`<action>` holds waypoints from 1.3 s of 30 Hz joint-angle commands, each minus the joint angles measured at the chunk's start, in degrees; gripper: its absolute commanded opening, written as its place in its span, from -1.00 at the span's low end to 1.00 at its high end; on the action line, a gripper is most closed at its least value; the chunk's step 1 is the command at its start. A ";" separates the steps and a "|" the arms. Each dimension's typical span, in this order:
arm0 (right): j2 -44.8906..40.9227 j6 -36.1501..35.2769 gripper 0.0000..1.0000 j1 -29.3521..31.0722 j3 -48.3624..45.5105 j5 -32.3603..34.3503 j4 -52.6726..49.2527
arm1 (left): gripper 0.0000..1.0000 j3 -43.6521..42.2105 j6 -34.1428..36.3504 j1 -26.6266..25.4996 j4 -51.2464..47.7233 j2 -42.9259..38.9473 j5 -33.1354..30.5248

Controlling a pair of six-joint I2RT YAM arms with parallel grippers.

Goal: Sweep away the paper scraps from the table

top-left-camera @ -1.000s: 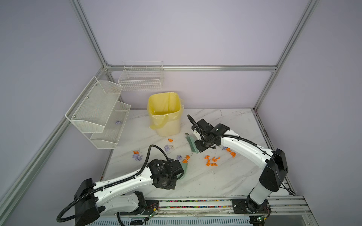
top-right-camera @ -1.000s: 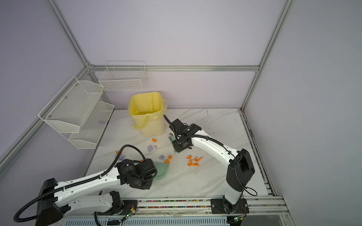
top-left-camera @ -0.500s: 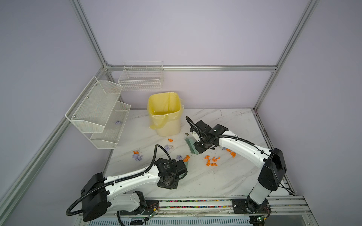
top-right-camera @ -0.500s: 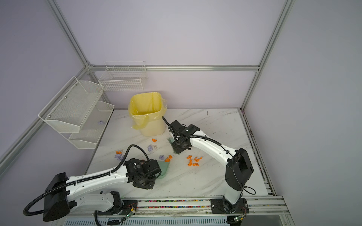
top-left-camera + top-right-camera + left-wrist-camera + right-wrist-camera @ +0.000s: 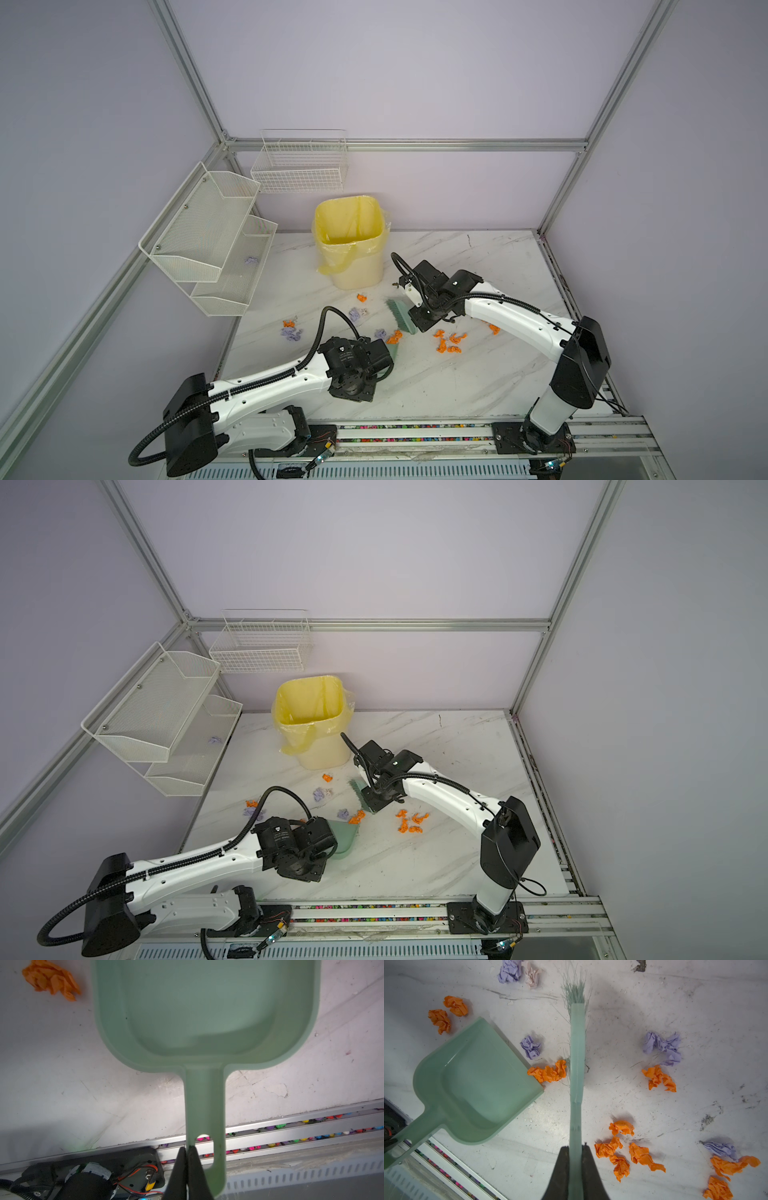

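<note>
Many paper scraps (image 5: 639,1157) still litter the table (image 5: 457,374)! Left gripper (image 5: 187,1153), pinching the dustpan (image 5: 475,1084) handle, has nudged its lip against an orange wad (image 5: 548,1073) (pan empty); right gripper (image 5: 576,1151), clamping the brush (image 5: 577,1064), can sweep now.

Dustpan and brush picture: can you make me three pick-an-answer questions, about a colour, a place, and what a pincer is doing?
1. What colour is the dustpan? A red, B green, C blue.
2. Where does the bin stand? A on the table, B in the air, C under the table.
3. What is the right pincer doing? A wide open, B shut on the brush, C holding the bin.

Answers: B, it looks green in both wrist views. A, it stands on the marble top in both top views. B, it pinches the brush handle in the right wrist view.
</note>
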 commanded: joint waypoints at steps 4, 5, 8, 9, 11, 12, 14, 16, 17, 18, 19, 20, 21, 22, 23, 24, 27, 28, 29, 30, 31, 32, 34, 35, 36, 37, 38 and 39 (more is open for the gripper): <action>-2.31 0.51 -1.00 0.29 -1.11 1.48 0.65 | -1.00 6.52 -0.25 -0.35 -5.13 -0.92 0.06; -2.23 0.63 -1.00 0.32 -1.13 1.40 0.61 | -1.00 6.53 -0.25 -0.59 -5.25 -0.91 0.28; -2.34 1.16 -1.00 0.29 -1.01 1.40 0.69 | -1.00 7.10 -1.01 -1.66 -5.72 -1.59 -0.14; -2.40 1.27 -1.00 0.33 -1.11 1.36 0.81 | -1.00 7.33 -1.12 -1.69 -5.71 -1.91 -0.07; -2.63 1.62 -1.00 0.32 -1.38 1.40 0.98 | -1.00 7.98 -1.43 -2.12 -6.08 -2.48 -0.10; -2.66 1.66 -1.00 0.34 -1.48 1.40 0.92 | -1.00 8.61 -1.75 -2.31 -6.50 -2.71 -0.29; -2.66 1.74 -1.00 0.33 -1.61 1.59 0.82 | -1.00 10.28 -2.42 -2.72 -7.84 -3.15 -1.33; -2.57 1.86 -1.00 0.35 -1.46 1.79 0.73 | -1.00 11.83 -2.78 -3.07 -9.08 -3.67 -2.93; -2.57 1.85 -1.00 0.35 -1.43 1.75 0.82 | -1.00 12.30 -2.80 -3.12 -9.43 -3.93 -3.25; -2.49 1.90 -1.00 0.31 -1.42 1.84 0.86 | -1.00 12.70 -2.71 -3.08 -9.85 -4.18 -3.56; -2.43 1.91 -1.00 0.33 -1.36 1.84 0.91 | -1.00 12.89 -2.72 -3.08 -10.16 -4.25 -3.74; -2.34 1.90 -1.00 0.32 -1.32 1.82 0.95 | -1.00 13.01 -2.63 -3.14 -10.40 -4.26 -3.43; -2.32 1.87 -1.00 0.30 -1.24 1.78 0.91 | -1.00 12.98 -2.66 -3.16 -10.60 -4.10 -3.01; -2.30 1.92 -1.00 0.28 -1.25 1.97 0.91 | -1.00 12.73 -2.98 -3.49 -10.80 -4.00 -2.60; -2.23 1.95 -1.00 0.35 -1.26 2.09 0.82 | -1.00 12.49 -3.47 -3.77 -10.68 -3.95 -2.07; -2.13 1.90 -1.00 0.34 -1.11 2.26 0.82 | -1.00 12.33 -4.11 -4.41 -10.57 -3.84 -1.64; -1.86 1.94 -1.00 0.31 -0.80 2.85 0.80 | -1.00 12.03 -6.09 -7.46 -10.28 -3.34 -1.80; -1.87 1.94 -1.00 0.29 -0.76 2.76 0.91 | -1.00 11.66 -6.98 -8.40 -10.21 -3.07 -1.98; -1.79 1.94 -1.00 0.31 -0.67 2.64 0.99 | -1.00 11.13 -7.63 -9.16 -9.91 -2.79 -2.00; -1.71 1.91 -1.00 0.32 -0.60 2.61 1.08 | -1.00 10.55 -8.47 -9.93 -9.34 -2.45 -1.90; -1.61 1.94 -1.00 0.33 -0.51 2.80 0.95 | -1.00 9.87 -9.17 -10.67 -8.47 -2.09 -1.90; -1.53 1.87 -1.00 0.35 -0.30 2.81 0.91 | -1.00 9.20 -9.58 -11.40 -7.36 -1.82 -1.73; -1.33 1.80 -1.00 0.35 0.03 2.72 0.91 | -1.00 7.66 -10.07 -11.91 -5.63 -1.36 -1.51; -1.34 1.84 -1.00 0.33 0.04 2.65 0.91 | -1.00 6.77 -10.09 -11.96 -4.94 -1.22 -1.40; -1.38 1.71 -1.00 0.27 0.04 2.56 0.99 | -1.00 5.93 -10.24 -11.96 -4.45 -1.13 -1.49; -1.37 1.77 -1.00 0.33 0.04 2.39 1.00 | -1.00 5.22 -10.48 -11.95 -4.19 -1.15 -1.84; -1.43 1.67 -1.00 0.32 0.02 2.17 0.95 | -1.00 4.39 -10.62 -11.89 -3.72 -1.33 -1.98; -1.44 1.50 -1.00 0.34 0.04 2.10 0.91 | -1.00 3.74 -10.62 -11.89 -3.18 -1.50 -2.07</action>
